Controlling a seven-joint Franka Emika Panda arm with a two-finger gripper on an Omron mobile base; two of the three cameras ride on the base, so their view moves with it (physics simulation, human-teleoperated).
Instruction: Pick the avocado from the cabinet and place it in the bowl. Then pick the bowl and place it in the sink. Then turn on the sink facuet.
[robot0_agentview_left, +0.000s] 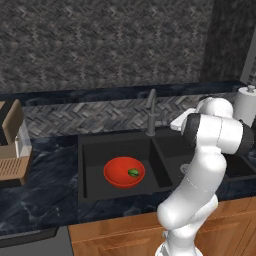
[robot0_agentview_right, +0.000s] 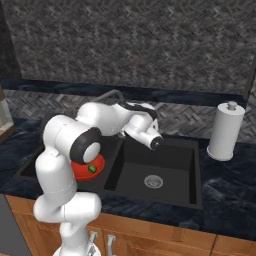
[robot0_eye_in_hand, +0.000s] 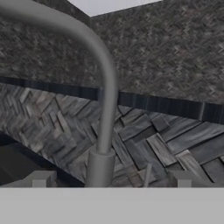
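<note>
White paper-towel roll (robot0_agentview_right: 225, 131) upright on dark marbled counter (robot0_agentview_right: 230, 185), herringbone tile backsplash (robot0_agentview_right: 150, 45), wooden cupboards (robot0_agentview_left: 125, 235) below

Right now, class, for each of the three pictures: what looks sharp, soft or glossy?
Left base view: red bowl glossy, black sink matte and dark. Right base view: paper-towel roll bright, evenly lit. Hand view: faucet close and soft-edged, the backsplash tiles coarse and blurry.
</note>
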